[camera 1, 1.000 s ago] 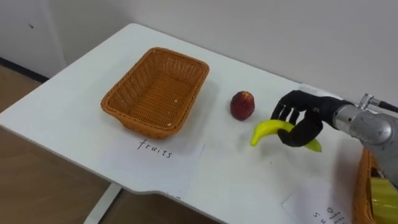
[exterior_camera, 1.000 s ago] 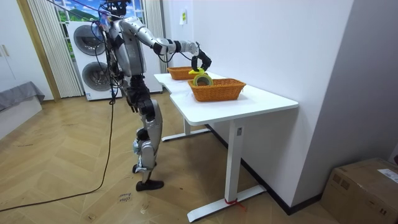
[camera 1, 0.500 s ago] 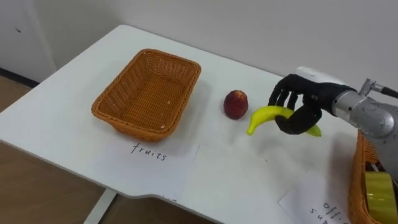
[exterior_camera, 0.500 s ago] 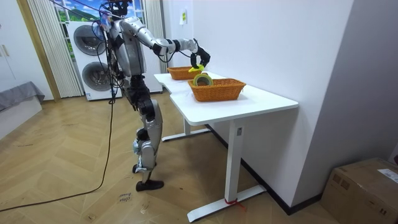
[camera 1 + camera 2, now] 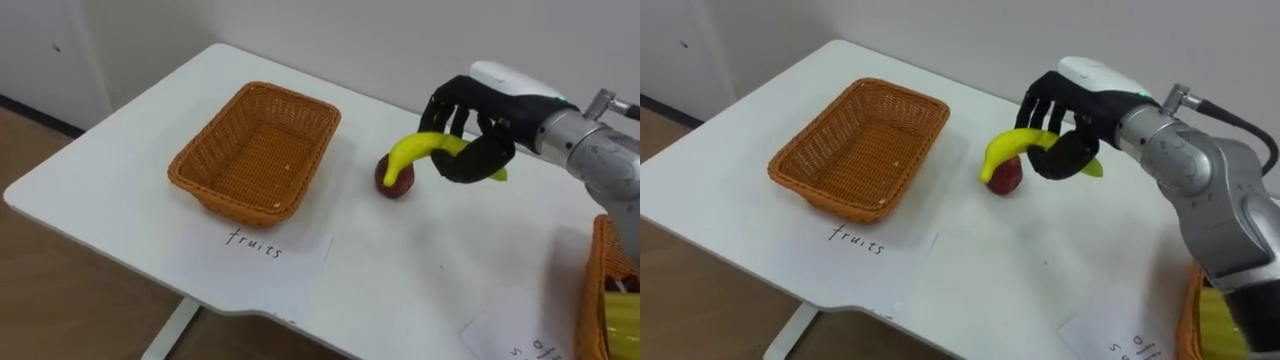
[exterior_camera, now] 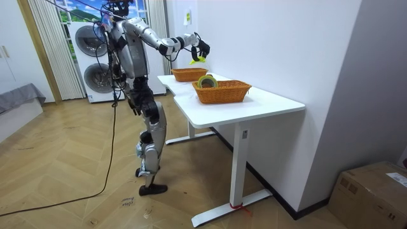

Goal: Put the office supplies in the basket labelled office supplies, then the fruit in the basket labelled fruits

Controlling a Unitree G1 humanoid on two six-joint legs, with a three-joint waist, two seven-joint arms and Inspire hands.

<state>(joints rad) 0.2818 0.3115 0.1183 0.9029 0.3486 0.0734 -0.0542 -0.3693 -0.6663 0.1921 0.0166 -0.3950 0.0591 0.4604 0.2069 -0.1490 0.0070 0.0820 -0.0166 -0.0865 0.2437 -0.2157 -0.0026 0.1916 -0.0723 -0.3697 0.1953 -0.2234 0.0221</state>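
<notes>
My right hand [image 5: 478,120] [image 5: 1070,115] is shut on a yellow banana [image 5: 415,152] [image 5: 1012,145] and holds it in the air above the white table [image 5: 130,130], to the right of the empty wicker fruit basket [image 5: 256,150] [image 5: 858,148]. A red apple [image 5: 397,180] [image 5: 1007,178] lies on the table just below the banana's tip. A paper label [image 5: 262,245] lies in front of the basket. In the room view the right hand [image 6: 198,49] is raised over the far basket [image 6: 189,74] with the banana [image 6: 198,59].
A second wicker basket [image 5: 604,290] [image 6: 222,91] at the right edge holds a yellow-green tape roll [image 6: 205,81]. Another paper label [image 5: 520,335] lies in front of it. A wall runs behind the table. The robot stands at the table's long side.
The right hand has lifted the banana higher and carried it left, toward the fruit basket. The apple has stayed put; the head camera has shifted.
</notes>
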